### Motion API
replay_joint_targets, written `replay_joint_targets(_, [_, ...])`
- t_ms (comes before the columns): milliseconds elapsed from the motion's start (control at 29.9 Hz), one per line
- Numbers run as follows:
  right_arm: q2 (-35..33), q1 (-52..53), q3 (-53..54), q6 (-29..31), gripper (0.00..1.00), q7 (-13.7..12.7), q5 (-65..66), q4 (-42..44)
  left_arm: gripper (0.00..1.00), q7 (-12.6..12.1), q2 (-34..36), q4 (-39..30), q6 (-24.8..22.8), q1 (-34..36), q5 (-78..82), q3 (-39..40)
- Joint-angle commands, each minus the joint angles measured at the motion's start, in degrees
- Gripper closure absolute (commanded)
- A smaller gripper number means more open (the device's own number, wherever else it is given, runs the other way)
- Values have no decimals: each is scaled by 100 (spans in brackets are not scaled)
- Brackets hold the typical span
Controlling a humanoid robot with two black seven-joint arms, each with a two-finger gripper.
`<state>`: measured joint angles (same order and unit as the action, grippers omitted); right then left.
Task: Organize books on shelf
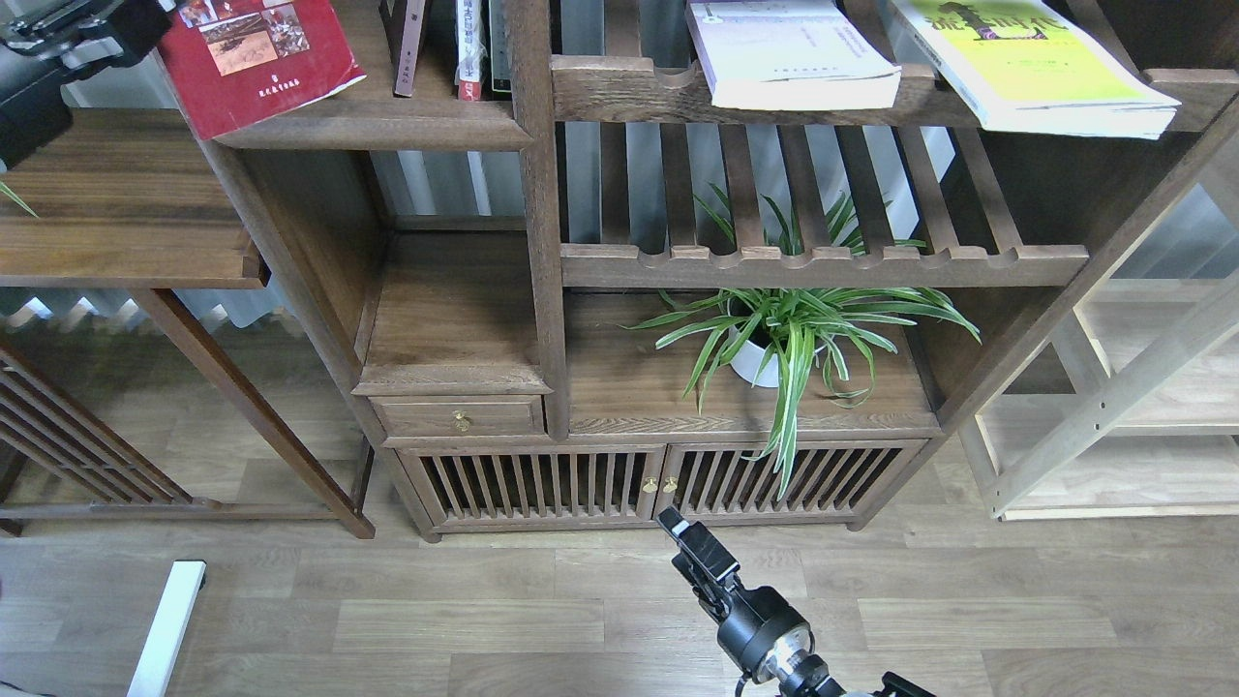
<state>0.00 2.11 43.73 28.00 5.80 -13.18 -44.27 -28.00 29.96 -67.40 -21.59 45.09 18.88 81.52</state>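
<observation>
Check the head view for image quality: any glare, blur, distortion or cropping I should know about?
Head view: sharp overall, even daylight, no harsh glare; wide-angle bowing tilts the bookcase posts outward; the red book, pale book and yellow-green book are cropped by the top edge; the left gripper is cut off at the top-left corner; the right gripper is dark and seen lengthwise, fingers indistinct; soft shadow under the plant.
</observation>
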Motion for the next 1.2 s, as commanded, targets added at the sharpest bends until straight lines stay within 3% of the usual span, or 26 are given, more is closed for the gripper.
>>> replay_joint_targets(0, [0, -1, -5, 0, 0, 0, 8, -20, 100, 0, -17, 25, 243, 254, 2, -373])
replay_joint_targets(67, [0, -1, 4, 0, 0, 0, 8, -29, 100, 0, -17, 69, 366, 377, 2, -627])
replay_joint_targets(334, [-52, -9, 4, 0, 0, 0, 0, -38, 100, 558, -78, 297, 603, 922, 2, -1287])
replay_joint_targets(568, [-97, -9, 4, 0, 0, 0, 0, -38, 100, 682, -34, 315, 674, 1045, 19, -1341])
replay_joint_targets(869, [-123, -18, 4, 0, 0, 0, 0, -161, 100, 1147, -87, 473, 718, 1256, 327, -1604])
replay_joint_targets(1170, [-360, -255, 4, 0, 0, 9, 0, -398, 100, 1507, -166, 473, 1148, 1318, 494, -1912])
